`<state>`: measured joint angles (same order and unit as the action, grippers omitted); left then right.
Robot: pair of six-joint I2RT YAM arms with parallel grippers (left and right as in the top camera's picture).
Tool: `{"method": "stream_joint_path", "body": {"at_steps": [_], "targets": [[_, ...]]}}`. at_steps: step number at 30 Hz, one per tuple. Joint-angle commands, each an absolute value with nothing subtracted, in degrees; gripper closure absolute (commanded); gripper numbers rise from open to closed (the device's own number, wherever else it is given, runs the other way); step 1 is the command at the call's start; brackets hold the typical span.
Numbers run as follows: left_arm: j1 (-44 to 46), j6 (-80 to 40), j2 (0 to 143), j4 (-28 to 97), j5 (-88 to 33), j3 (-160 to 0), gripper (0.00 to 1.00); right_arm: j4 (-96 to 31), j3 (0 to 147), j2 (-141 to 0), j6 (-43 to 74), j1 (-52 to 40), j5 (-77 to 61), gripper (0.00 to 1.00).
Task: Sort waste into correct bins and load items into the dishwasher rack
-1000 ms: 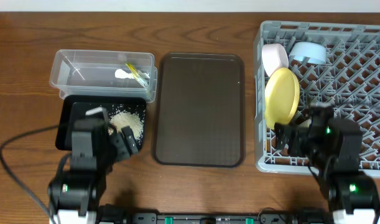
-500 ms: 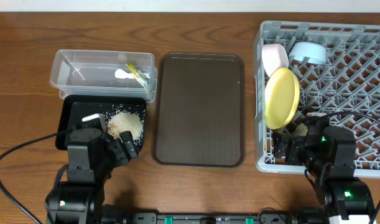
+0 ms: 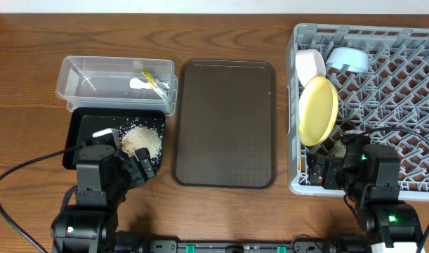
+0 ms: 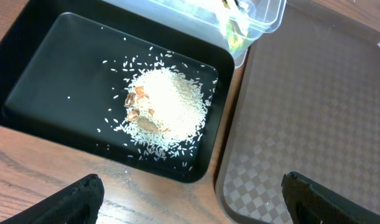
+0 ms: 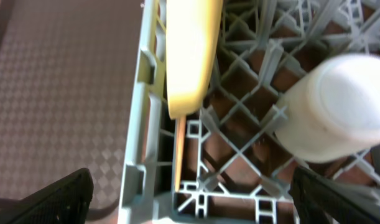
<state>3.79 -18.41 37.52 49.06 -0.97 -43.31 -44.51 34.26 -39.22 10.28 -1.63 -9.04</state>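
The grey dishwasher rack holds the yellow plate on edge, the pinkish-white bowl and the light blue bowl. In the right wrist view the plate stands by the rack wall, the pale cup sits upside down, and a thin tan stick, perhaps the chopsticks, lies below the plate. The rice lies in the black tray. The yellow-green wrapper lies in the clear tub. My left gripper is open and empty. My right gripper is open and empty.
The brown serving tray lies between the bins and the rack, and shows in the left wrist view. My left gripper hovers at the black tray's front right corner. My right gripper is at the rack's front left corner.
The right arm has drawn back toward the front edge of the table. The right gripper has come down a little. Nothing else has moved.
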Motion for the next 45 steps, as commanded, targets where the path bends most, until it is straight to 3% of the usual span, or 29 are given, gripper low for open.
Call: {"method": "stream_joint_path", "body": {"at_steps": [1,9,24,38,45], "targets": [[3.70,-19.14,37.67,49.19,-0.89,-42.96,0.05,-46.33,34.04,-38.04,10.59,-2.07,-8.80,0.01],[3.70,-19.14,37.67,49.19,-0.89,-42.96,0.05,-46.50,33.78,-31.66,0.03,-2.07,-8.43,0.01],[3.70,-19.14,37.67,49.19,-0.89,-42.96,0.05,-37.41,21.50,-0.62,-9.10,-2.13,-8.43,0.01],[3.70,-19.14,37.67,49.19,-0.89,-42.96,0.05,-6.85,5.26,-0.32,-8.97,-2.39,-8.36,0.01],[3.70,-19.14,37.67,49.19,-0.89,-42.96,0.05,-3.62,2.00,-0.30,-6.66,-2.39,-3.55,0.01]]}}
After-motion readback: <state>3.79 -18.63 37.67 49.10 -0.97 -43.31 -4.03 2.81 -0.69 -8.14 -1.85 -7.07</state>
